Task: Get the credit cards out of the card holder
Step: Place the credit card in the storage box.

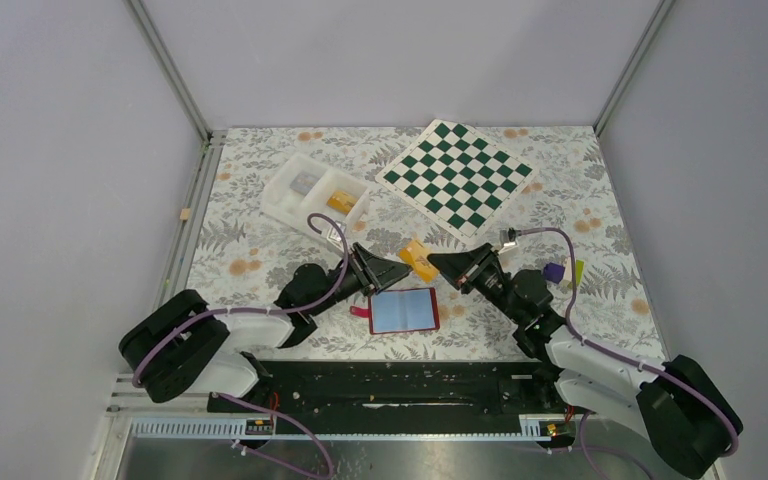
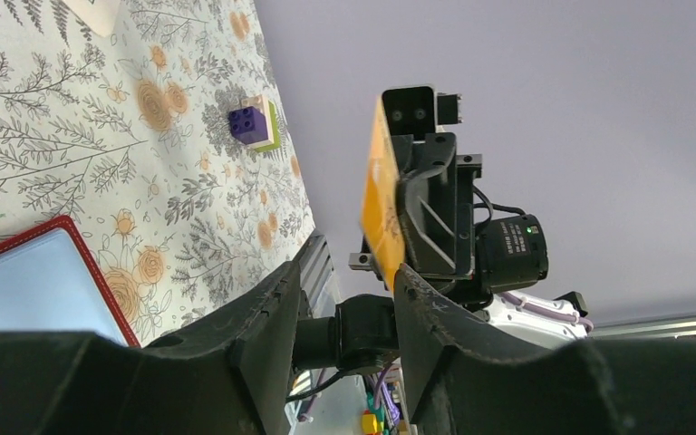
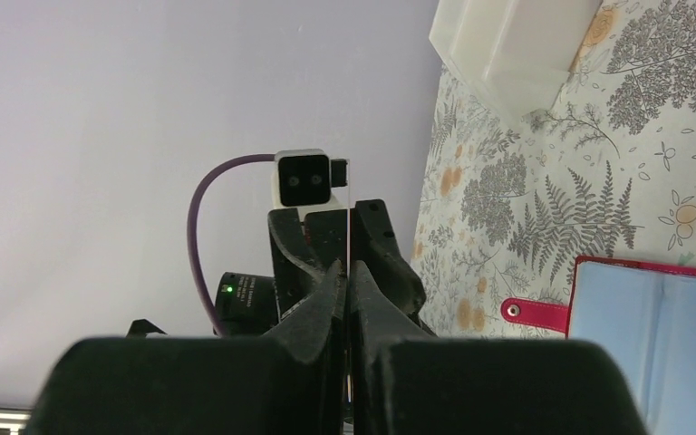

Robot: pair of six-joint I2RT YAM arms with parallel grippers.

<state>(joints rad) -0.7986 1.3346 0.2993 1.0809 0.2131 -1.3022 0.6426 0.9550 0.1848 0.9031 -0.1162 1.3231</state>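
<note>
The card holder (image 1: pixel 403 311) lies open on the floral cloth between the arms, pale blue inside up, its red tab (image 3: pixel 535 313) pointing left. Just above it, an orange credit card (image 1: pixel 418 258) hangs in the air, and my right gripper (image 1: pixel 442 262) is shut on it. The right wrist view shows that card edge-on (image 3: pixel 348 237) between the shut fingers. My left gripper (image 2: pixel 346 272) faces it from the other side, open, with its right fingertip beside the card's lower edge (image 2: pixel 382 204) and nothing between the fingers. Another orange card (image 1: pixel 340 201) lies in the white tray.
A white two-compartment tray (image 1: pixel 285 205) stands at the back left, with a grey item in its left compartment. A green and white chessboard (image 1: pixel 455 177) lies at the back right. A small purple block (image 1: pixel 554 271) sits beside my right arm.
</note>
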